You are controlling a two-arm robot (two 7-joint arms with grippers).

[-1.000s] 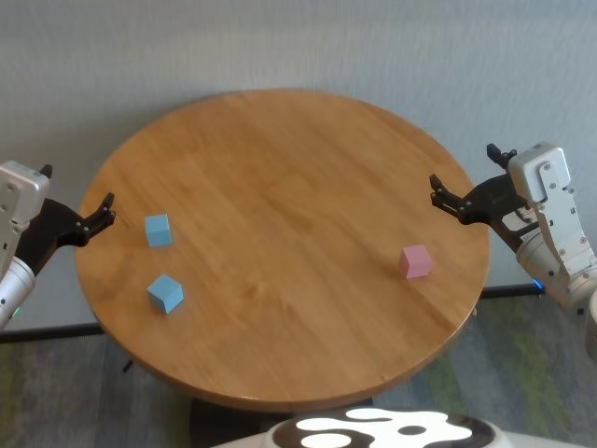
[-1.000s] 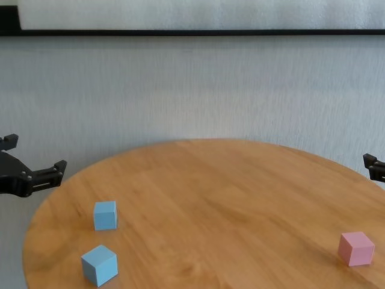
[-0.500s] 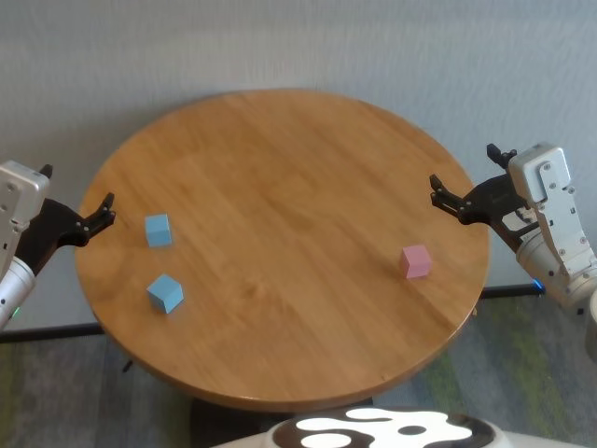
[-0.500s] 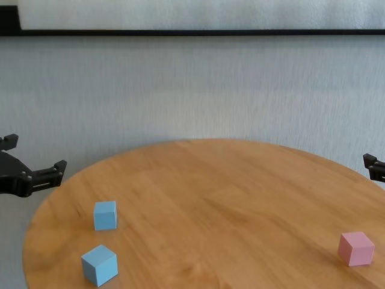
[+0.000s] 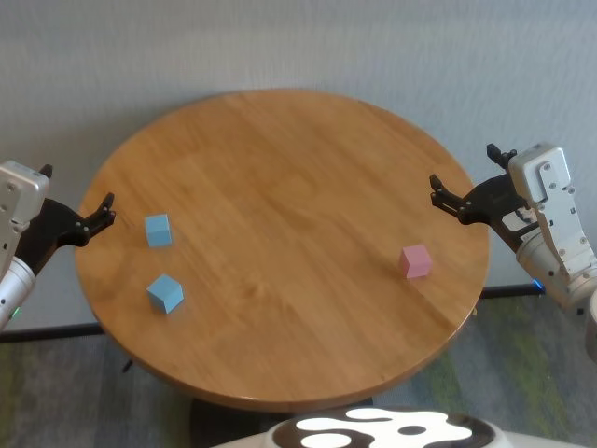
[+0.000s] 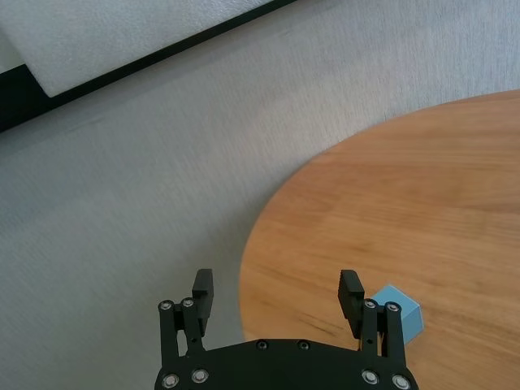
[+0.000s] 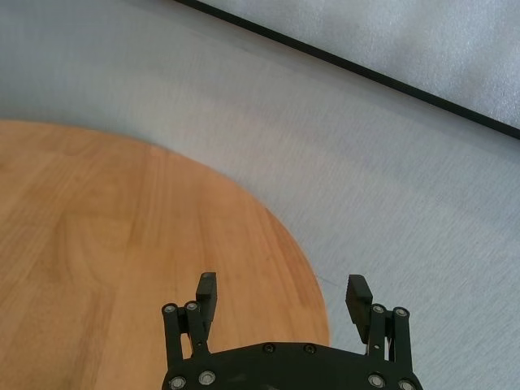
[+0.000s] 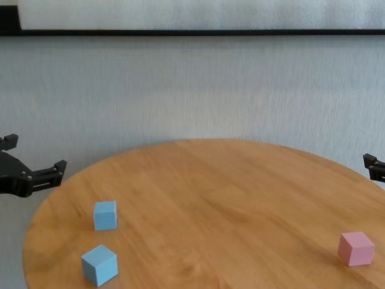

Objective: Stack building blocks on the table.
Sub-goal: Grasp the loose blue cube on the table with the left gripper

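No writing, label, brand, number or sign can be read anywhere in these views.

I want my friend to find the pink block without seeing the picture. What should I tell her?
Look at the big round wooden table. Go to the robot's right side, near the edge below the right tool, and find the pink block sitting alone. It is the only pink cube; the two blue blocks sit together on the far left side.
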